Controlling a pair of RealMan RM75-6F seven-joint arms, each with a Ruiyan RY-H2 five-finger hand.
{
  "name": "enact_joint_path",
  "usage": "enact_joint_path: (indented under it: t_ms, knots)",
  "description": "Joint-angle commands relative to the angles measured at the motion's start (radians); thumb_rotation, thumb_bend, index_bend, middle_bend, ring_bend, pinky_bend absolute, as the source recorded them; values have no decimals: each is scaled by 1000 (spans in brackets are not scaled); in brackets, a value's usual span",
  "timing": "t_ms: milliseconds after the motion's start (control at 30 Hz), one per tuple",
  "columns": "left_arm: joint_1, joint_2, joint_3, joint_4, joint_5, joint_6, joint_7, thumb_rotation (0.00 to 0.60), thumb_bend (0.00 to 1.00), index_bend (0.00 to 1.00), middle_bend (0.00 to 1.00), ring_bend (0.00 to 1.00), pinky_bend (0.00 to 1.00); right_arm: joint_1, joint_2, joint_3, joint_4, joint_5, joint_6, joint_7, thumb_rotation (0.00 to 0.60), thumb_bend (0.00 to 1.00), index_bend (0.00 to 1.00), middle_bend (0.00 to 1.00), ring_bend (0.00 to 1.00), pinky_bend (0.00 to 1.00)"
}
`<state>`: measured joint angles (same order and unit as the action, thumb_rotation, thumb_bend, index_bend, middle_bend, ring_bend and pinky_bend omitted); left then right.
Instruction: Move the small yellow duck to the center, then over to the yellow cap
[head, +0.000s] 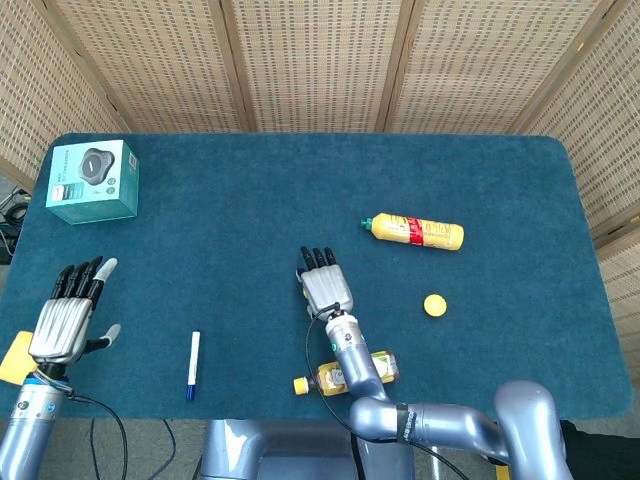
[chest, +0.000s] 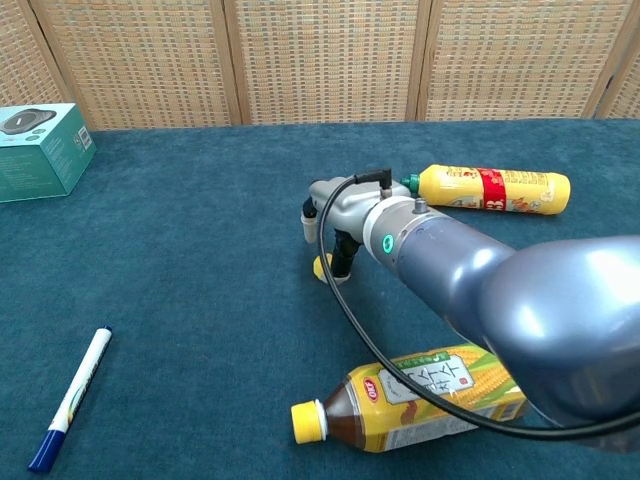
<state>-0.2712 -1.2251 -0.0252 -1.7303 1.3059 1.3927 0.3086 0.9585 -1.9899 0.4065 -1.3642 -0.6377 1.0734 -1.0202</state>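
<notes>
- Two risks stand out, to my eye: the small yellow duck (chest: 323, 266) could squirt out sideways from under the right hand (chest: 338, 214), because only a sliver of it shows and the hold looks shallow; or the forearm trailing behind could sweep the corn drink bottle (chest: 430, 392) lying near the front edge.
- A further risk on the second leg: the yellow cap (head: 434, 305) sits to the right, with the yellow sauce bottle (head: 412, 231) lying beyond it, so a wide swing might nudge either.
- The duck lies roughly mid-table on the blue cloth (head: 240, 200), directly beneath the right hand's downturned fingers and at their left edge in the chest view.
- Right hand: fingers curled down around the duck; whether they actually pinch it or merely cage it, I cannot tell.
- Left hand (head: 66, 320) rests at the near left corner, fingers extended and spread, holding nothing, well apart from the duck.
- A marker pen (head: 192, 364) lies between the two hands; a teal box (head: 92, 180) sits far left.
</notes>
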Motion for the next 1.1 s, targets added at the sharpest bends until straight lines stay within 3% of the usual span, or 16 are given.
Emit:
enact_joint_path:
  t_ms: [33,500,1100]
  knots:
    - [1,-1,-3,2,0,-2,2,600,260,0,0,0,0,11,-1,-6,27,14,-16,14,600,270,358,0,0,0]
    - [6,-2,-17,4,-2,-21,5,600,260,0,0,0,0,50,-16,-33,105,52,-45,44,600,275,407,0,0,0]
    - [12,2,-23,-1,17,-28,-4,600,259,0,0,0,0,70,-6,-56,124,77,-38,40,600,274,508,35,0,0]
